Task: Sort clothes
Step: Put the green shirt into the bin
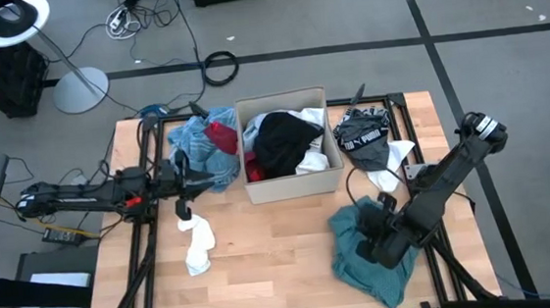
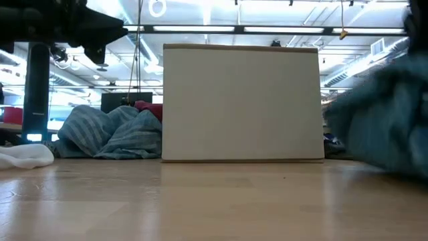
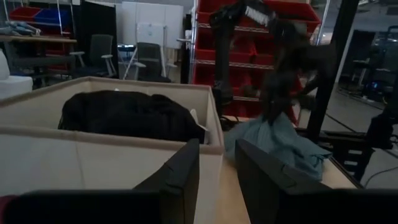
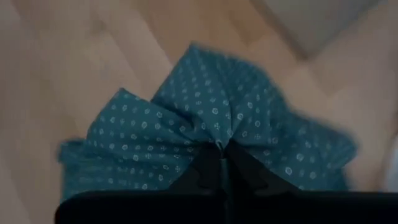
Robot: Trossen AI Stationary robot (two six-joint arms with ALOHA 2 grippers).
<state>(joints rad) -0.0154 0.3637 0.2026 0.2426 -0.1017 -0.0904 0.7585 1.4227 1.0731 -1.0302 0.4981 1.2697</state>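
A teal green dotted garment [image 1: 362, 265] lies bunched at the table's near right; my right gripper [image 1: 372, 233] is shut on it from above. My left gripper [image 1: 185, 181] hangs open and empty above the table, just left of the tan box [image 1: 292, 177], beside a light blue garment [image 1: 198, 140] with a red piece [image 1: 220, 136] on it. A white sock [image 1: 199, 247] lies flat on the table near my left gripper. A black garment [image 1: 284, 139] and white cloth lie in the box. A black-and-white patterned garment [image 1: 364, 132] lies right of the box. My right gripper pinches a gathered fold of the teal garment [image 4: 217, 140] between its two fingertips [image 4: 205, 168], coming from above and pointing down. The cloth fans out in creases from the pinch. Its lower part [image 1: 384, 283] lies on the table.
The box stands at the table's far middle. A white cloth [image 1: 391, 165] lies right of the box, by the right arm. Bare wood [image 1: 274, 262] shows in the near middle. Dark frame rails run along both table sides.
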